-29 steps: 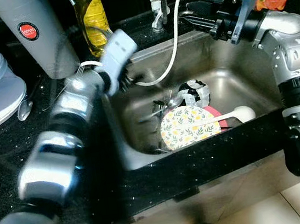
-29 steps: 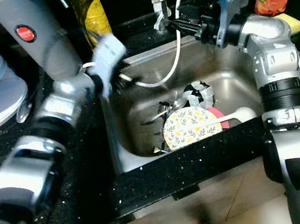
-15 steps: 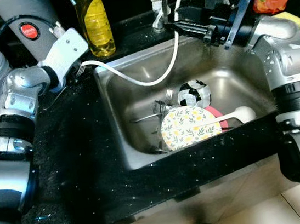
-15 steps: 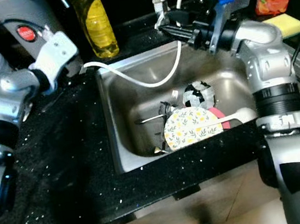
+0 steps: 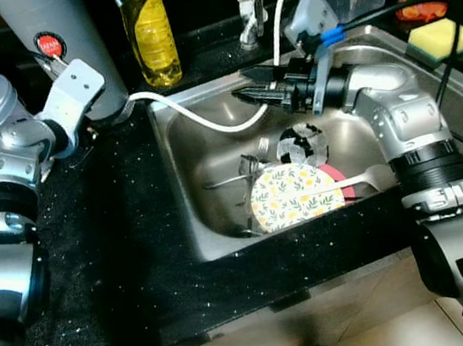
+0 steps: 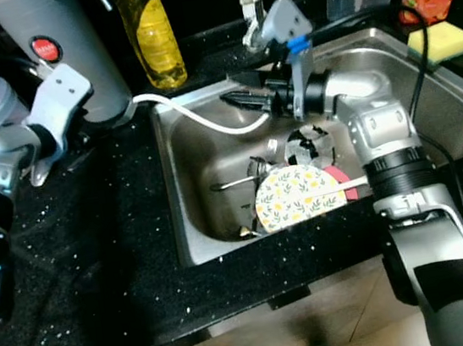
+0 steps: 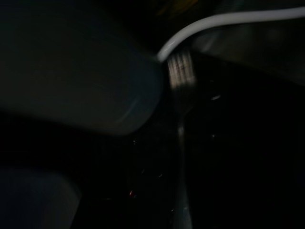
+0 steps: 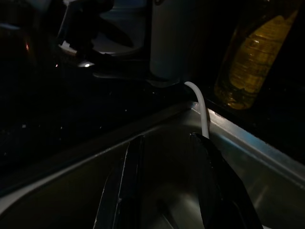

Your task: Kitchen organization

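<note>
We are reaching our right pincer (image 5: 243, 95) out over the far left part of the sink (image 5: 224, 242), fingers parted with nothing between them, tips pointing left just above the white hose (image 5: 208, 125) that is draping into the basin. The right wrist view is showing both black fingers spread over the steel wall, so we judge this arm is positioning for a pick from the dishes rather than carrying anything.

The dirty things are piling at the near side of the basin: a floral plate (image 5: 294, 197) leaning on the near wall, a black-and-white cup (image 5: 300, 143) just beyond it, a pale spoon handle (image 5: 360, 178) lying across the plate's right edge, and some cutlery (image 5: 232, 179) to the left. Probably they are sitting there awaiting clearing.

Our left pincer (image 5: 81, 129) is hovering over the dark desk (image 5: 124, 264) left of the sink, near the grey canister (image 5: 61, 42). The left wrist view is showing a fork (image 7: 180, 76) running along the gripper's line, tines close to the canister's foot; whether the fingers are clamping it we cannot tell. A yellow soap bottle (image 5: 150, 30) is standing at the far edge.
</note>
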{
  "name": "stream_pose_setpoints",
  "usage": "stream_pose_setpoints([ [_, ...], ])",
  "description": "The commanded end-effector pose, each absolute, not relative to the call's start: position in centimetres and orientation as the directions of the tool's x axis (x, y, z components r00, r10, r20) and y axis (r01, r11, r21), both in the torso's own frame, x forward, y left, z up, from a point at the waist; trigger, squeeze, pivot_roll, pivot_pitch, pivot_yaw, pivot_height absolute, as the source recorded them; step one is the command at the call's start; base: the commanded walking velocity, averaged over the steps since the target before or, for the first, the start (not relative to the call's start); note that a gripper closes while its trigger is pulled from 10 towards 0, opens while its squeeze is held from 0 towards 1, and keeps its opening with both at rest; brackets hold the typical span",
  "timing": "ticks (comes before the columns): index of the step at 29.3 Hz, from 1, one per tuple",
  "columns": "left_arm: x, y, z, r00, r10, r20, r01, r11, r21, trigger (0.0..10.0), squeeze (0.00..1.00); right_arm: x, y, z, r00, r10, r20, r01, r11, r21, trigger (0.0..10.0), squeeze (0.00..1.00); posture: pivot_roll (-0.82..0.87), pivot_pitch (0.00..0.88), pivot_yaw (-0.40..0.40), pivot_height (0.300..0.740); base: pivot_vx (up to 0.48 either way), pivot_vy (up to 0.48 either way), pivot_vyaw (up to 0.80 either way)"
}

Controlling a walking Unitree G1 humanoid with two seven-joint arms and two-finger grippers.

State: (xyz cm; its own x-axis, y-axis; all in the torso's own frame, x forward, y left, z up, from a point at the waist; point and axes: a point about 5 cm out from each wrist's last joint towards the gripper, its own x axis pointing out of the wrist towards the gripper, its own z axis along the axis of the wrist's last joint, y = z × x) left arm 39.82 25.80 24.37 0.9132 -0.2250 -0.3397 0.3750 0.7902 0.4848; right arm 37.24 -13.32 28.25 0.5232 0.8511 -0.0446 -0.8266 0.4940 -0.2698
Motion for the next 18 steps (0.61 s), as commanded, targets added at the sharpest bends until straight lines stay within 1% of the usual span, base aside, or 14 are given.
stream_pose_setpoints([
  [1, 39.6, 27.0, 24.3, 0.924, -0.167, -0.345, 0.317, 0.839, 0.442, 10.0, 1.00, 37.4, -12.7, 29.5, 0.519, 0.855, -0.004, -0.826, 0.500, -0.259, 10.0, 0.00, -0.11, 0.060, 0.088, 0.740, 0.000, 0.000, 0.00],
  [4, 39.7, 26.8, 23.6, 0.912, -0.139, -0.386, 0.322, 0.826, 0.463, 10.0, 1.00, 37.5, -12.7, 30.5, 0.526, 0.850, 0.037, -0.815, 0.516, -0.265, 10.0, 0.00, -0.12, 0.068, 0.096, 0.740, 0.000, 0.000, 0.00],
  [9, 39.7, 26.9, 23.3, 0.908, -0.117, -0.403, 0.317, 0.819, 0.478, 10.0, 1.00, 37.5, -12.6, 30.8, 0.523, 0.851, 0.045, -0.815, 0.515, -0.266, 10.0, 0.00, -0.12, 0.072, 0.101, 0.740, 0.000, 0.000, 0.00],
  [11, 39.7, 26.9, 23.2, 0.909, -0.117, -0.401, 0.308, 0.836, 0.454, 10.0, 1.00, 37.6, -12.5, 31.1, 0.522, 0.851, 0.049, -0.814, 0.515, -0.269, 10.0, 0.00, -0.13, 0.079, 0.106, 0.740, 0.000, 0.000, 0.00],
  [13, 39.7, 26.9, 23.2, 0.909, -0.130, -0.397, 0.297, 0.869, 0.396, 10.0, 1.00, 37.6, -12.4, 31.6, 0.520, 0.852, 0.061, -0.812, 0.515, -0.274, 10.0, 0.00, -0.13, 0.088, 0.108, 0.740, 0.000, 0.000, 0.00],
  [17, 39.7, 26.8, 23.2, 0.906, -0.138, -0.399, 0.295, 0.883, 0.364, 10.0, 1.00, 37.6, -12.3, 31.8, 0.518, 0.852, 0.070, -0.812, 0.516, -0.273, 10.0, 0.00, -0.12, 0.096, 0.110, 0.740, 0.000, 0.000, 0.00],
  [18, 39.7, 26.8, 23.2, 0.907, -0.138, -0.399, 0.290, 0.890, 0.352, 10.0, 0.00, 37.6, -12.2, 31.8, 0.518, 0.852, 0.073, -0.812, 0.517, -0.272, 10.0, 0.00, -0.13, 0.099, 0.112, 0.740, 0.000, 0.000, 0.00],
])
